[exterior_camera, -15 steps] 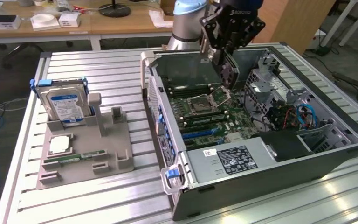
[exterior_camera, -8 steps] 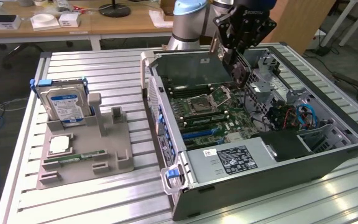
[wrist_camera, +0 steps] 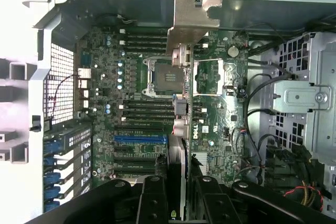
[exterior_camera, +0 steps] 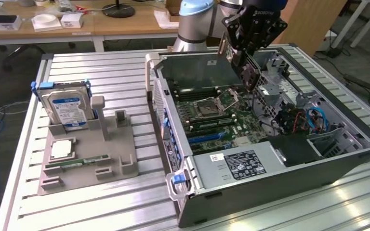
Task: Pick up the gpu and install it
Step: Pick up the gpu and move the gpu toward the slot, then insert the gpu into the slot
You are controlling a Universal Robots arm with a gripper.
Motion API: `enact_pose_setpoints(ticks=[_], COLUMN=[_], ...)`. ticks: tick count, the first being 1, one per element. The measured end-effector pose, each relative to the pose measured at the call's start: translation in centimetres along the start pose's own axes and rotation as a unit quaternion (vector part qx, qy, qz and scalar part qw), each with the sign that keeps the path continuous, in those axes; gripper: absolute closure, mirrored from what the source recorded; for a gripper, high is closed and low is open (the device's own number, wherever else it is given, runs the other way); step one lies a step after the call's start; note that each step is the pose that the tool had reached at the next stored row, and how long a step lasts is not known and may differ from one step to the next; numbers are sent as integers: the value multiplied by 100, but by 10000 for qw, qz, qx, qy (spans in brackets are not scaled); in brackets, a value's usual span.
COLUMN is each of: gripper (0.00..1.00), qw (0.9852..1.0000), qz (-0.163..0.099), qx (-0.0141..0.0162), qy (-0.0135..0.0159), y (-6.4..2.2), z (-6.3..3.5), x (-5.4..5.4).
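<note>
Holding the gpu (exterior_camera: 245, 72) in the tool (exterior_camera: 238, 54), which is clamped on the card's upper edge, I have it hanging above the open case (exterior_camera: 339, 159), over the board near the socket (exterior_camera: 212, 104) and clear of everything below.

My worries from here:
- In the wrist view the gpu (wrist_camera: 181, 114) reads edge-on and seems to run crosswise to the blue slot (wrist_camera: 140, 139). Lowered like that, it would land on the board instead of seating.
- The grip covers a narrow strip of a thin card. A knock on the case wall could twist it between the fingers (wrist_camera: 152, 203).
- The socket sits right beneath. A slip could damage it.
- Loose cables (exterior_camera: 317, 120) lie towards the exterior view's right and could snag the tool if I drift that way.
</note>
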State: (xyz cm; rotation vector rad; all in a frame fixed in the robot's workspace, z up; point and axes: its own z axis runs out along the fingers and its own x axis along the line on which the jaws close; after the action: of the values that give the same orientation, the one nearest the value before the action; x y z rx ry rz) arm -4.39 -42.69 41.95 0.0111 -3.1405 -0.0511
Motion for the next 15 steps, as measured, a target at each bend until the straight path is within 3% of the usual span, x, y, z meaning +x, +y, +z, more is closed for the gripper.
enact_pose_setpoints(ticks=[11,15], gripper=[74,74], qw=[10000,9994], qz=[-14,-336], qx=[0,0], qy=[0,11], y=[0,0], z=[0,1], x=[0,0])
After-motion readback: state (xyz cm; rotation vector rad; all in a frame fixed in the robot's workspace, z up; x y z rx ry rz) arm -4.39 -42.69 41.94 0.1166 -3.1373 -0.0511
